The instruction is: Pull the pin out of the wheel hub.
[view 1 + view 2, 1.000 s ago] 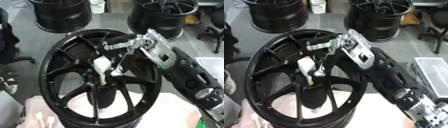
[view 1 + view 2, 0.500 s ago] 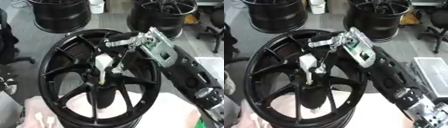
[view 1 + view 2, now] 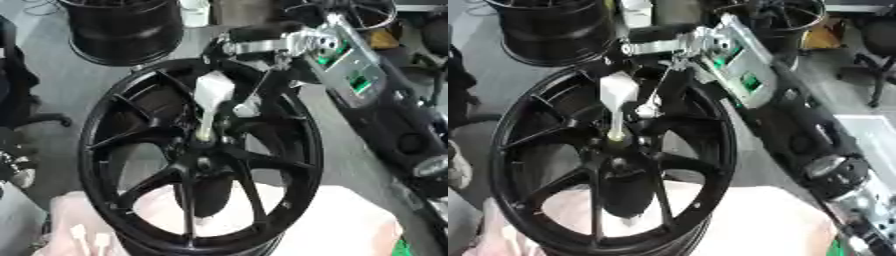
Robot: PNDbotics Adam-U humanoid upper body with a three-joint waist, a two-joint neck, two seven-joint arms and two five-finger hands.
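A black spoked wheel (image 3: 94, 150) lies flat on a pale pink cloth (image 3: 337, 222). Its hub (image 3: 201, 161) sits at the middle of the spokes. A white pin (image 3: 213, 93) with a yellowish lower tip stands nearly upright over the hub, its tip just above the hub's centre; I cannot tell whether it still touches. My right hand (image 3: 267, 46) reaches in from the right along a black and silver arm, its fingers curled round the pin's top from the far side. My left hand shows in neither view.
Two more black wheels (image 3: 122, 30) (image 3: 785, 20) stand on the grey floor behind. A white container (image 3: 194, 11) is between them. An office chair (image 3: 878, 45) and a pale box (image 3: 875, 137) are at the right.
My right hand has risen and moved toward the far rim with the white pin, lifting the pin's body higher above the hub. The wheel has stayed put.
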